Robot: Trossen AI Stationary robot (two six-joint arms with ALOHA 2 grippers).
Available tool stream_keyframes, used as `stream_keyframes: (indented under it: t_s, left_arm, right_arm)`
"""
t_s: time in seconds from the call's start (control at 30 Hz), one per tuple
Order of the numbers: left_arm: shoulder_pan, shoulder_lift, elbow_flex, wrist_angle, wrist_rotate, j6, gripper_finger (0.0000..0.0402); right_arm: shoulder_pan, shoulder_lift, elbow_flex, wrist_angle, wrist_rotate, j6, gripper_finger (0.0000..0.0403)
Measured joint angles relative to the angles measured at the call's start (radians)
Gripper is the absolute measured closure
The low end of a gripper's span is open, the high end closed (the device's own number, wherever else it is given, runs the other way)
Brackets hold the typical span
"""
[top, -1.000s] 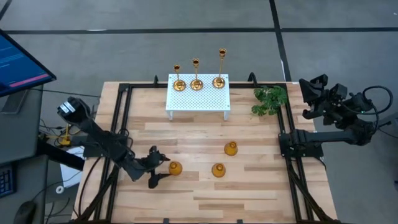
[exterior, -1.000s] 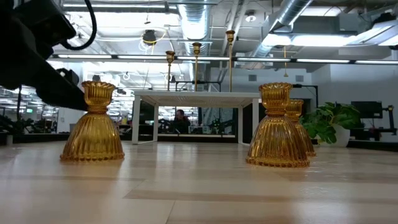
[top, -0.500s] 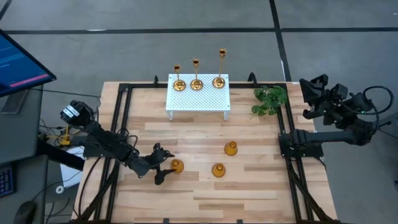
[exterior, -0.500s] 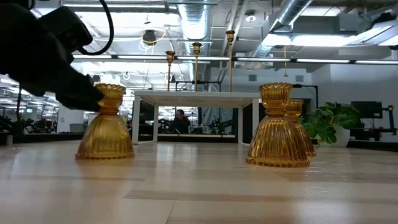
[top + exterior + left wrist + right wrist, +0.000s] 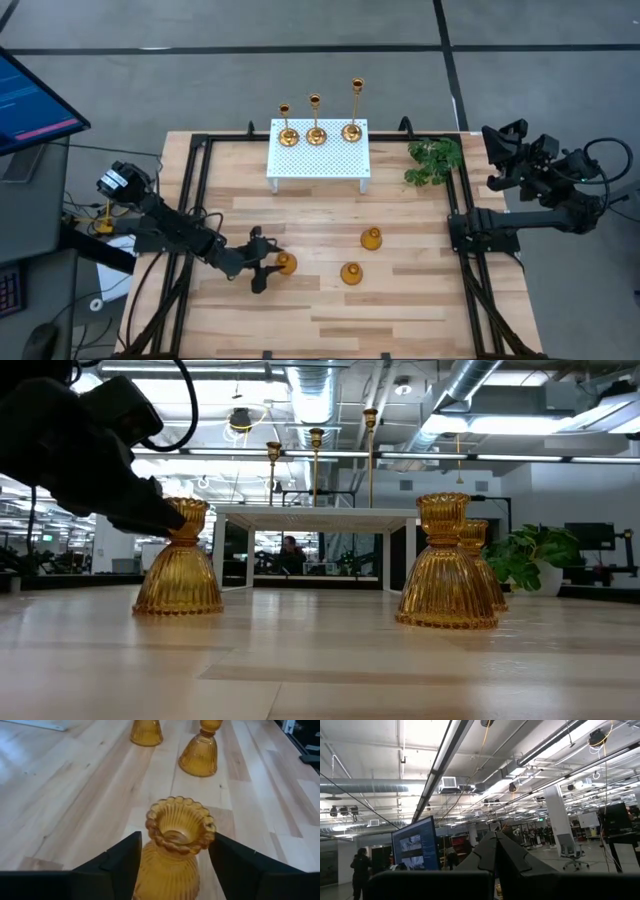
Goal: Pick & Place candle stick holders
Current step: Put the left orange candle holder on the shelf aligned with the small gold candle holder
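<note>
A short bulbous amber holder [image 5: 285, 263] stands on its wide base on the wooden table at the near left. It also shows in the low view [image 5: 180, 565] and in the left wrist view [image 5: 172, 840]. My left gripper [image 5: 267, 262] is part open around it. Two more bulbous holders [image 5: 371, 238] [image 5: 350, 272] stand to its right. Three slim gold sticks [image 5: 316, 118] stand by their round bases on the white perforated stand [image 5: 318, 158] at the back. My right gripper [image 5: 503, 152] is shut and empty, raised off the table's right edge. My left gripper has the holder's neck and upper body [image 5: 145, 855], just under the scalloped rim, between its two fingers [image 5: 122, 862]. The fingers come level from the table's left. The holder stands upright with its base [image 5: 180, 605] on the table.
A green plant [image 5: 434, 160] sits at the back right. A black frame [image 5: 195, 190] runs along the table's left, right and far sides. Bare wood lies along the near edge. A monitor [image 5: 35, 100] stands off the left side.
My left gripper has gone toward the table's right edge, its fingers coming to either side of the bulbous holder. The holder has slid a little toward the right and far side, staying upright on the table.
</note>
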Motion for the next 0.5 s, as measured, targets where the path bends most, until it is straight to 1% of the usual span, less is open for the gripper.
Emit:
stream_keyframes:
  t_s: [0.2, 0.43, 0.5]
  left_arm:
    - [0.023, 0.0, 0.0, 0.007, 0.009, 0.025, 0.0202]
    - [0.036, 0.0, 0.0, 0.021, 0.007, 0.026, 0.0265]
    - [0.035, -0.001, 0.0, 0.026, 0.005, 0.02, 0.0273]
  right_arm:
    - [0.0, 0.0, 0.0, 0.0, 0.0, 0.0, 0.0403]
    - [0.0, 0.0, 0.0, -0.001, 0.0, 0.0, 0.0403]
    - [0.0, 0.0, 0.0, -0.002, 0.0, 0.0, 0.0403]
